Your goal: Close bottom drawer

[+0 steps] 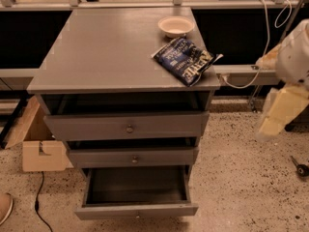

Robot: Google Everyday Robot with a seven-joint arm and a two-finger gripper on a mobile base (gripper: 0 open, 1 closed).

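Note:
The bottom drawer (136, 210) of the grey cabinet (111, 52) is pulled far out, showing its dark grey inside (137, 185). The middle drawer (133, 157) and the top drawer (128, 125), each with a small round knob, stand a little way out. My gripper (281, 109), cream-coloured under a white arm (295, 57), hangs in the air to the right of the cabinet and higher than its top. It is well apart from the bottom drawer and touches nothing.
On the cabinet top lie a white bowl (175, 26) and a blue snack bag (186, 60). A cardboard box (38, 151) stands on the floor at the left, with a black cable (39, 199) and a shoe tip (4, 208). A counter runs behind.

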